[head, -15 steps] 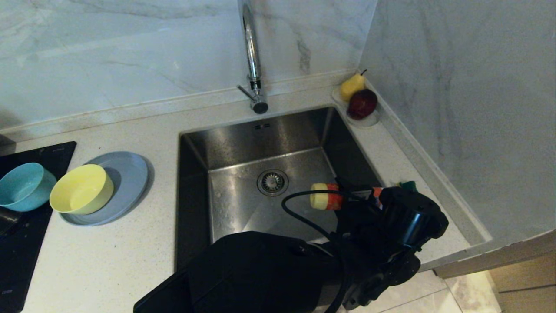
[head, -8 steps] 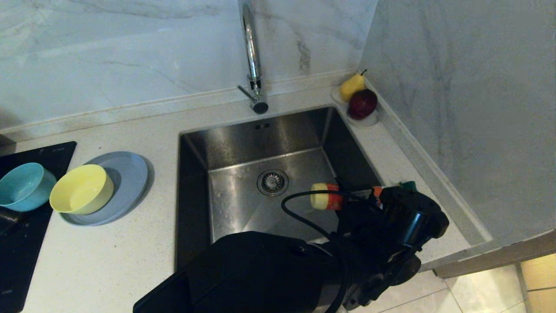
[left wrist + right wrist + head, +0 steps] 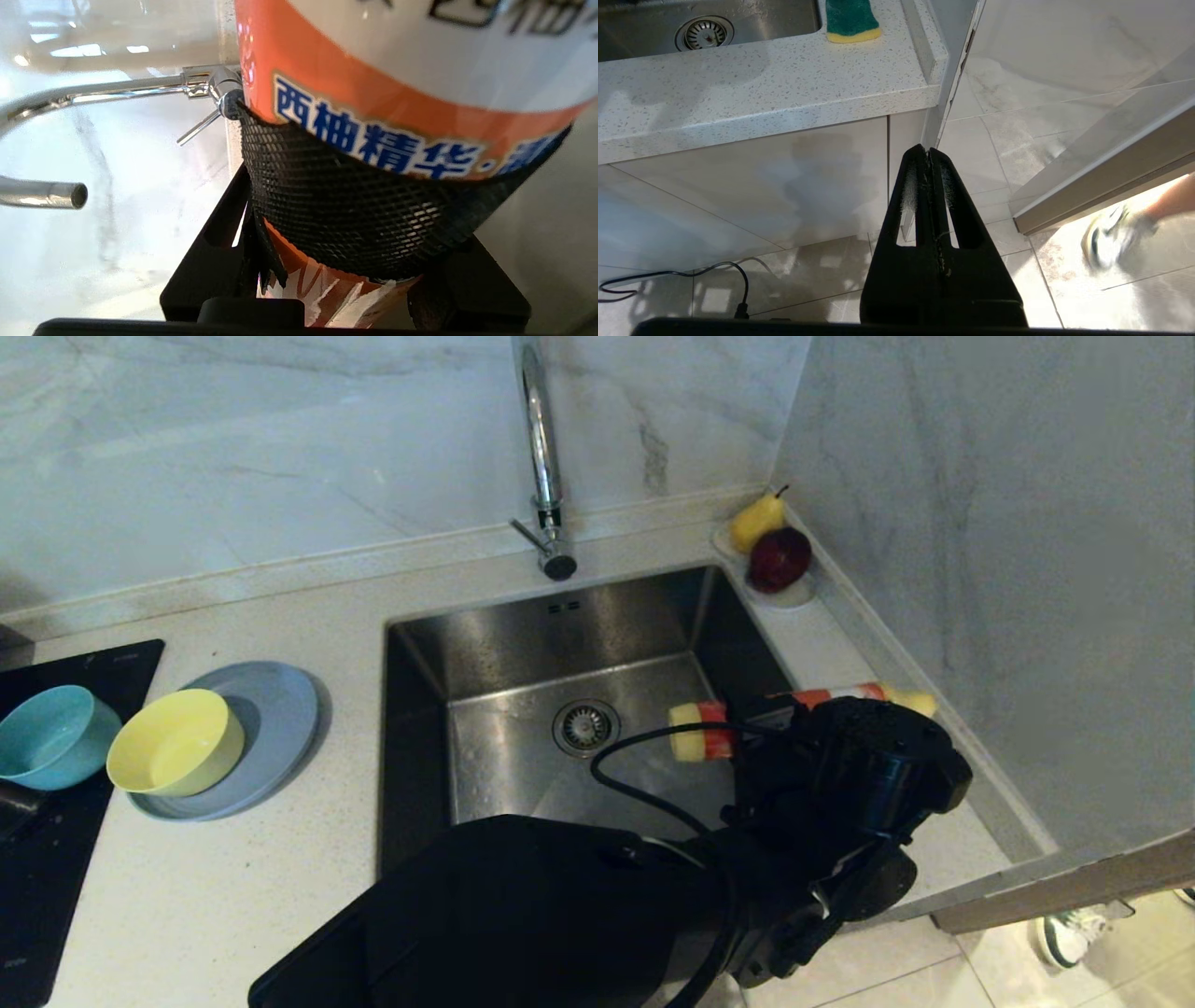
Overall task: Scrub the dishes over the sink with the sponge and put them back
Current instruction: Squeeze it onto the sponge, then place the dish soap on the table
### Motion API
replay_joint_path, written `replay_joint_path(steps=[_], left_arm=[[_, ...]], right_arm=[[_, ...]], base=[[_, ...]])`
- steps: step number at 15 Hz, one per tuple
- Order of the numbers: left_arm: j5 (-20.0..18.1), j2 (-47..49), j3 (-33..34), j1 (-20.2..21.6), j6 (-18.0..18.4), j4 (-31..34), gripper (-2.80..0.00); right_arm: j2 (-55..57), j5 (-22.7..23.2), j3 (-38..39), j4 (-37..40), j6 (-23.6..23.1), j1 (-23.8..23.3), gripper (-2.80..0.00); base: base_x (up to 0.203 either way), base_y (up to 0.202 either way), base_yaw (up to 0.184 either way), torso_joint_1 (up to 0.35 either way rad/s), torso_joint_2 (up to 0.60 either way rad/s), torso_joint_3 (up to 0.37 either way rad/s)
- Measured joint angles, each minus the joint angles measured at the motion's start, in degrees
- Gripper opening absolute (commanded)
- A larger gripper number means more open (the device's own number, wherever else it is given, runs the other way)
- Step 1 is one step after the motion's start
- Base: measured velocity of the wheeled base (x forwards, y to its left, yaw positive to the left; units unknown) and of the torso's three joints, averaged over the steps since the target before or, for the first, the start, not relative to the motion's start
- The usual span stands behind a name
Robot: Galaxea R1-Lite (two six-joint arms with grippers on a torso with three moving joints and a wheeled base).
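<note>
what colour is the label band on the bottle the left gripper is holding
Orange, with blue Chinese characters, on the bottle held in the left gripper; clearest in the left wrist view.

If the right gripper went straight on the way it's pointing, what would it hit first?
Probably the white cabinet's vertical corner edge, just under the speckled stone countertop; depth is unclear.

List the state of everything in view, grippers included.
left gripper: shut on detergent bottle, over the sink right edge.
detergent bottle: held roughly level.
right gripper: shut, empty, below the counter.
sponge: on the counter, green face up.
tap: no water running.
yellow bowl: upright on grey-blue plate.
teal bowl: upright, on the hob.
</note>
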Motion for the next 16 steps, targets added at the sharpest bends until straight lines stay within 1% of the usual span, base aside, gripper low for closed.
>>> replay_joint_path(steps=[2,4,5,6,8,9,12,13,16], left_arm=[[-1.17,-1.47,-0.05,0.00,-1.53,0.54,-2.80],[-2.15,-3.76,-0.07,0.00,-2.15,0.92,-2.80],[-3.39,-4.90,-0.07,0.00,-2.93,1.01,-2.80],[-5.61,-6.09,-0.07,0.00,-4.38,1.06,-2.80],[-10.97,-7.96,-0.07,0.00,-8.40,1.10,-2.80],[-12.98,-8.83,-0.07,0.00,-10.63,1.14,-2.80],[-14.80,-11.62,-0.07,0.11,-14.86,1.57,-2.80],[-16.37,-12.56,-0.06,0.11,-16.80,2.18,-2.80],[-22.60,-15.51,0.00,0.11,-24.09,3.74,-2.80]], right_arm=[[0.00,0.00,0.00,0.05,0.03,0.00,-2.80],[0.00,0.02,0.00,0.02,0.04,0.00,-2.80],[0.00,0.00,0.00,0.05,0.00,0.00,-2.80],[0.00,0.00,0.00,0.02,0.02,0.00,-2.80],[0.00,0.02,0.00,0.02,0.02,0.00,-2.80],[0.00,0.00,0.00,0.02,0.01,0.00,-2.80],[0.00,0.02,0.00,0.04,-0.02,0.00,-2.80],[0.00,0.00,0.00,0.02,0.00,0.00,-2.80],[0.00,0.00,0.00,0.05,0.01,0.00,-2.80]], base=[[0.000,0.000,0.000,0.000,0.00,0.000],[0.000,0.000,0.000,0.000,0.00,0.000],[0.000,0.000,0.000,0.000,0.00,0.000],[0.000,0.000,0.000,0.000,0.00,0.000],[0.000,0.000,0.000,0.000,0.00,0.000],[0.000,0.000,0.000,0.000,0.00,0.000],[0.000,0.000,0.000,0.000,0.00,0.000],[0.000,0.000,0.000,0.000,0.00,0.000],[0.000,0.000,0.000,0.000,0.00,0.000]])
